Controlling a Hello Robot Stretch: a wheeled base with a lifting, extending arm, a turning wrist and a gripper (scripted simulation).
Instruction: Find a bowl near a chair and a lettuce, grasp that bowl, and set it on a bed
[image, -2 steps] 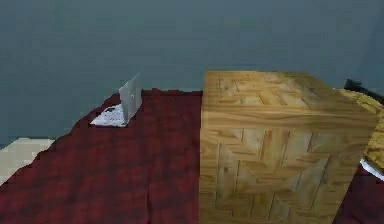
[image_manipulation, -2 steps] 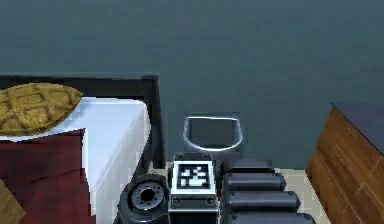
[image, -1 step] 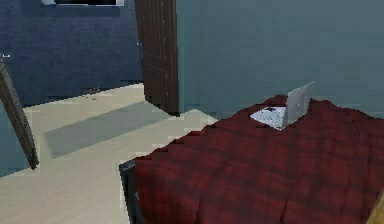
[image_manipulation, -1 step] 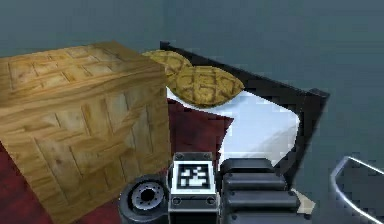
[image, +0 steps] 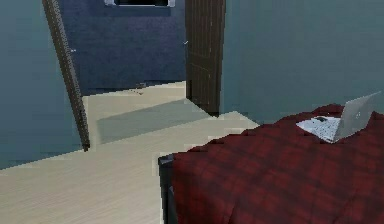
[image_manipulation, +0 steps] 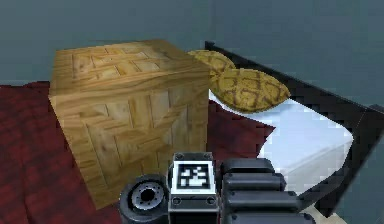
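I am right by the bed (image: 270, 170). Its red cover is close in front of me, and a laptop (image: 345, 118) sits on the bed's far side. Beyond the bed's corner is a doorway (image: 130, 60) into a dark blue room.

Out to the arm's side, a big wooden box (image_manipulation: 130, 105) stands on the bed's red cover. Two yellow pillows (image_manipulation: 245, 88) lie on the bed just behind the box, next to a white sheet (image_manipulation: 300, 135). The gripper (image_manipulation: 150, 198) is low down at the near edge of the bed, in front of the box. Its tip is hard to make out, so I cannot tell if it grips anything.

I cannot tell where the bowl is. It may be in the gripper, but that is only a guess.

I think finding the bed is done. I cannot say if the grab is done. If the bowl is in the gripper, what is left is to set it on a bare bit of the bed beside the box. If not, I must go look for the bowl near the chair and the lettuce.
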